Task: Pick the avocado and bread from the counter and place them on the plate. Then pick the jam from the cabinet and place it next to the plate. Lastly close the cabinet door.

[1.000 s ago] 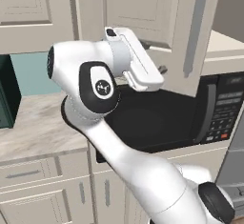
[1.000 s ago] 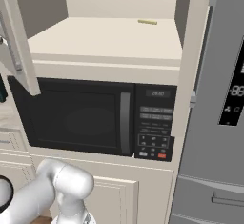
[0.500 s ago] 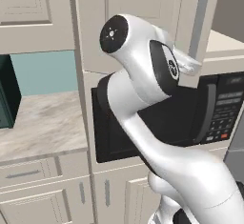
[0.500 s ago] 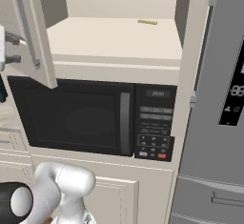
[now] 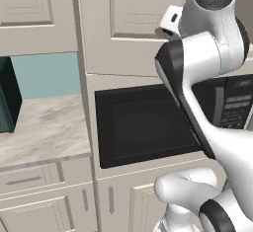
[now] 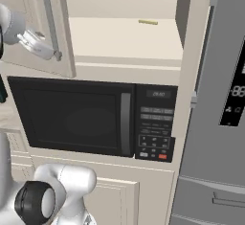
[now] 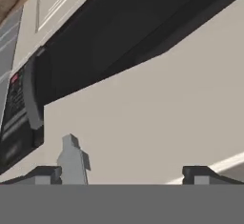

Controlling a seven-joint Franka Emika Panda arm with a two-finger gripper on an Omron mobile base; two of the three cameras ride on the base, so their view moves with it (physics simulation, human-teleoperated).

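Observation:
The cabinet door [image 6: 66, 37] stands partly open, its slim bar handle [image 6: 50, 18] facing out. My gripper [image 6: 34, 44] lies against the door just left of the handle. In the hand view my gripper [image 7: 123, 175] is open, its fingertips [image 7: 47, 174] wide apart and close to the cream door [image 7: 143, 123], with the handle's mount [image 7: 71, 158] between them near the left tip. The left base view has my raised arm in front of the door [image 5: 133, 23]. The cabinet [image 6: 124, 37] has a pale shelf. A strip of counter [image 5: 39, 127] lies at left. Avocado, bread, plate and jam are out of view.
A black microwave [image 6: 72, 118] sits right under the cabinet, with its keypad on the right. A grey fridge [image 6: 220, 99] stands at the far right. A small flat yellowish piece [image 6: 148, 22] lies at the back of the shelf. Cream drawers [image 5: 29, 179] run below the counter.
My arm has swung up and to the right. The cabinet door has swung with it towards the cabinet opening and now covers more of it. The jaws have stayed open.

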